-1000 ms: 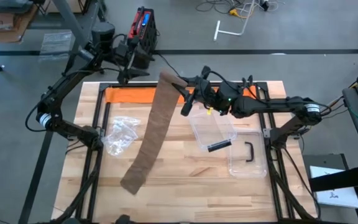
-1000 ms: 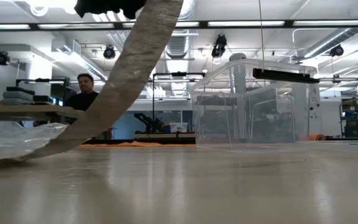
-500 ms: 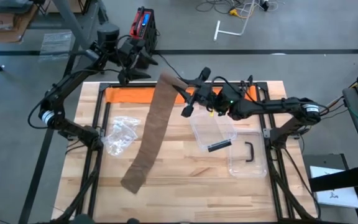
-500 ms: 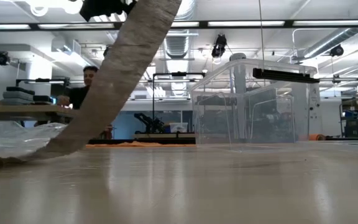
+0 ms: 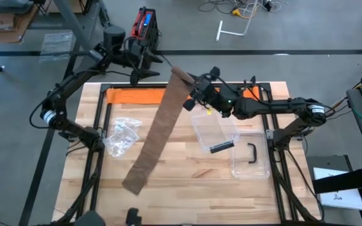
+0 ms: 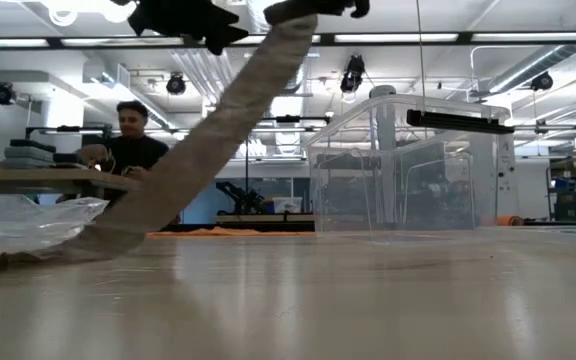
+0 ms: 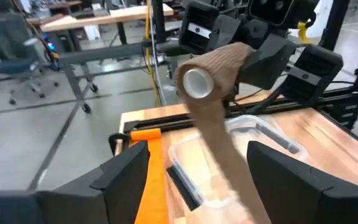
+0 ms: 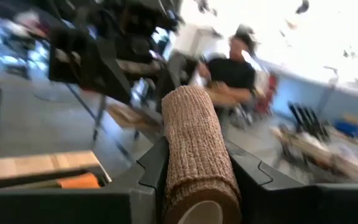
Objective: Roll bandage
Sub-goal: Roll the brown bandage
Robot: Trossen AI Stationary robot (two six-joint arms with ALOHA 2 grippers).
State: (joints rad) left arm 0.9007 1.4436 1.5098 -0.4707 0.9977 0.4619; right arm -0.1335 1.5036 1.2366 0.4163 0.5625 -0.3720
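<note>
We see the right gripper raised above the table's far edge, its fingers clamped on the rolled end of the bandage. From that roll the brown strip hangs slanting down to the table, its loose end lying near the front edge, left of centre. The left gripper hovers beyond the far edge with its fingers spread apart, empty, facing the roll. A clear box sits right of the strip.
</note>
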